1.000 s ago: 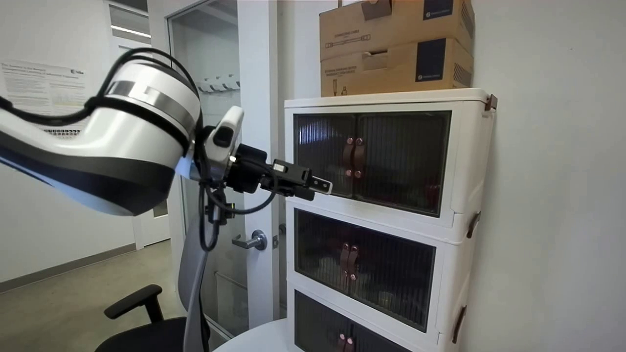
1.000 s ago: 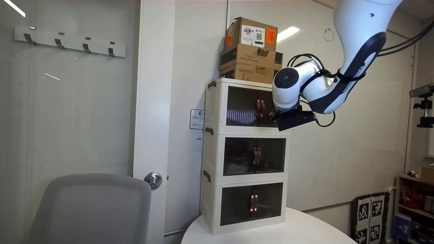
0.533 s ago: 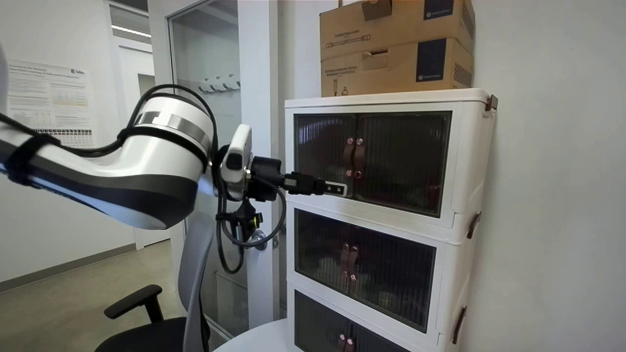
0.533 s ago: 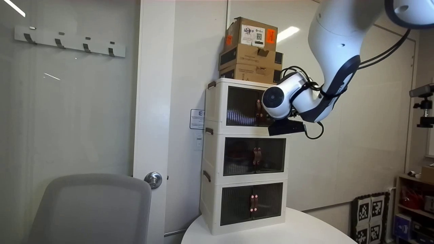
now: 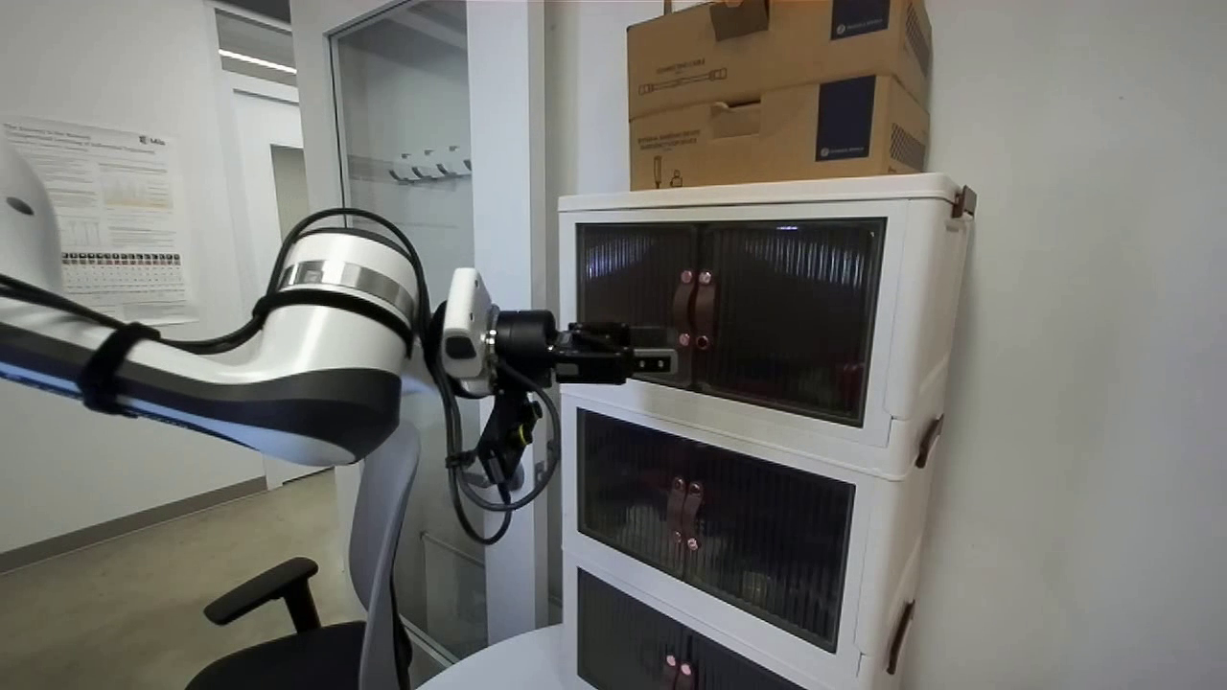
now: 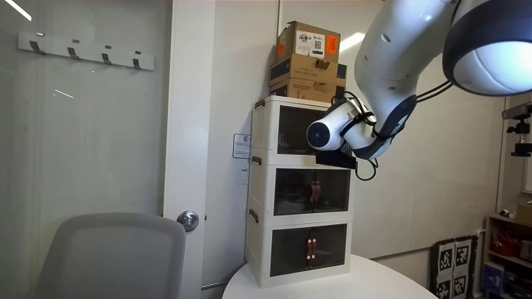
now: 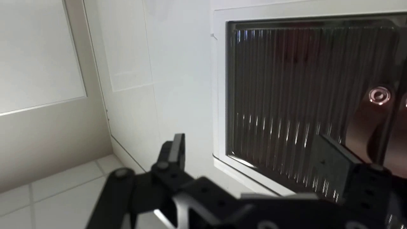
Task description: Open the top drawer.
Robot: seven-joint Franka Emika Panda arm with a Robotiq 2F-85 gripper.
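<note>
The top compartment point(image 5: 796, 316) of the white stacked cabinet has two dark ribbed doors, both shut. Two brown strap handles point(image 5: 705, 309) with copper rivets hang where the doors meet. In an exterior view, the arm hides these handles and part of the top doors point(image 6: 295, 128). My gripper point(image 5: 661, 352) points at the top doors, near the lower end of the handles. In the wrist view, the gripper point(image 7: 254, 151) is wide open and empty. One finger point(image 7: 334, 162) is in front of the glass beside a handle point(image 7: 362, 127), which lies outside the jaws. I cannot tell whether they touch.
Two lower compartments point(image 5: 714, 527) with similar doors and handles stand below on a round white table point(image 6: 353, 286). Cardboard boxes point(image 5: 776, 125) sit on top of the cabinet. A chair point(image 6: 112, 253) and a white-framed glass door point(image 5: 508, 192) are close by.
The arm has moved toward the cabinet, and the gripper has turned level. The gripper has come close to the top doors' handles. The doors have stayed shut.
</note>
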